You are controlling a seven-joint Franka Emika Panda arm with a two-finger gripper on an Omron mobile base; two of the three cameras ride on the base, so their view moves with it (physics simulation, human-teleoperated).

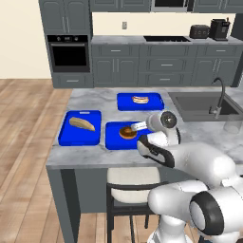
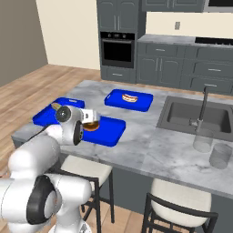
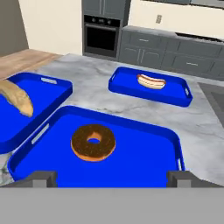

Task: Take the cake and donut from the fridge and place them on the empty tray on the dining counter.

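Gripper (image 3: 106,178) wide open, nothing held, hovering just above near edge of tray (image 3: 144,164). Donut (image 3: 93,142) lies flat, left of centre in tray on dining counter (image 3: 199,127); prob. light, soft, glaze smears, so pinch across ring by outer rim if moved. Beyond: loaf (image 3: 16,97) tray left, hot dog (image 3: 151,81) tray farther back. Right base view adds sink (image 2: 196,118) w/ faucet, two glasses (image 2: 220,156). Cake not seen.
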